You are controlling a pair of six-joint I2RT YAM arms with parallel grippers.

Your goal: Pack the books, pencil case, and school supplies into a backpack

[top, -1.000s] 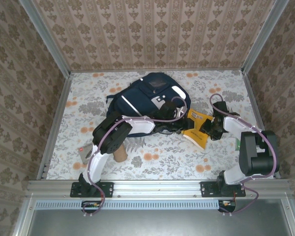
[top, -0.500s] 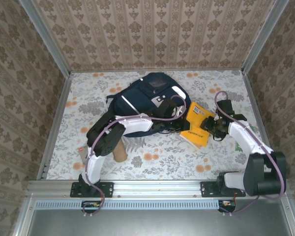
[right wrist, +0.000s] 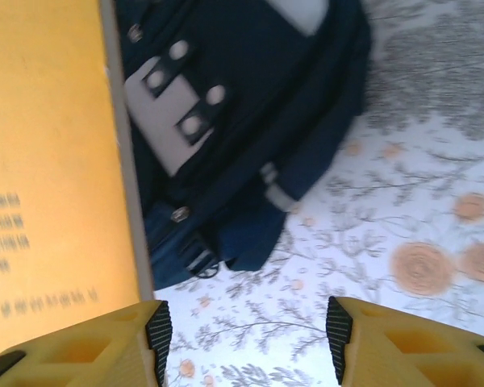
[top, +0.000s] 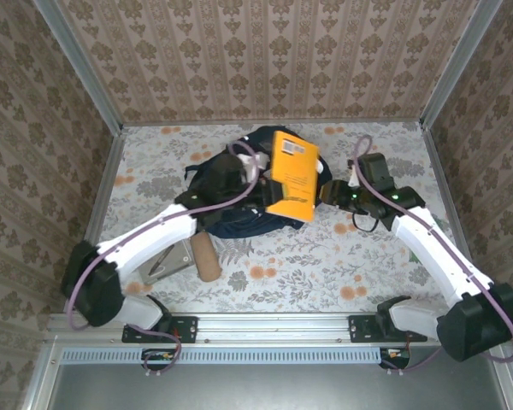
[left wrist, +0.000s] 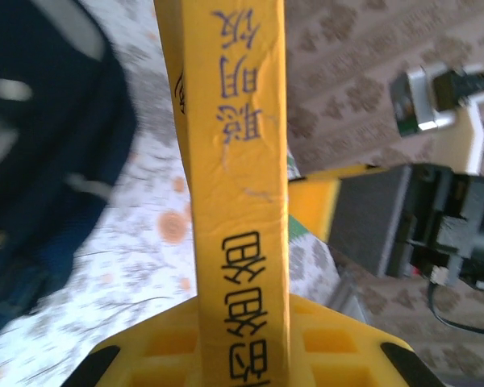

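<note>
Raised orange-yellow book (top: 292, 175) hangs tilted over the backpack (top: 255, 141), slip risk.
Left gripper (left wrist: 242, 347) is clamped tight on the book's spine. Right gripper (right wrist: 244, 334), at the book's 3 o'clock, has jaws apart and is empty. A single-edge pinch may let the book pivot and drop onto the desk (top: 325, 256).

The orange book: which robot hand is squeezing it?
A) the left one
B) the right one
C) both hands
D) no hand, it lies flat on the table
A: the left gripper has the orange book pinched between its fingers, while the right gripper is open beside the book with nothing in its gap.
</note>
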